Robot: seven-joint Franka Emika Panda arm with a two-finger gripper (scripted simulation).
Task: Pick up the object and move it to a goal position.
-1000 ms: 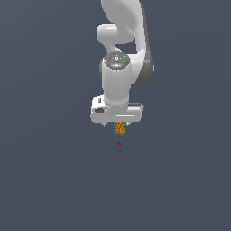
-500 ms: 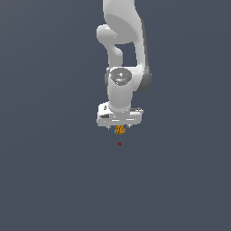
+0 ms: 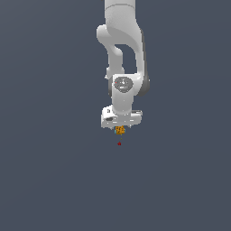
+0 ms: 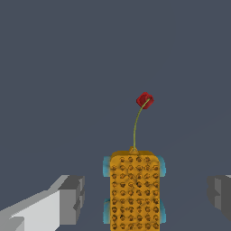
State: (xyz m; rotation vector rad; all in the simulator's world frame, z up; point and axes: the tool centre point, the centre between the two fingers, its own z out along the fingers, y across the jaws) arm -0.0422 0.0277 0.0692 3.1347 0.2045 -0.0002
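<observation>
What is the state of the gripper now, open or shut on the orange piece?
Open. In the wrist view the gripper has its fingers wide apart, a clear gap on each side of the orange piece.

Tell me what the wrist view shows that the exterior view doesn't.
Only the wrist view shows the orange object's dimpled surface, pale blue side tabs, a thin stalk, and grey fingers standing apart from it. Only the exterior view shows the white arm above the gripper. Both show the orange object and the red tip of its stalk.

Distant exterior view facing arm, close wrist view, both showing object (image 3: 120,130)
</observation>
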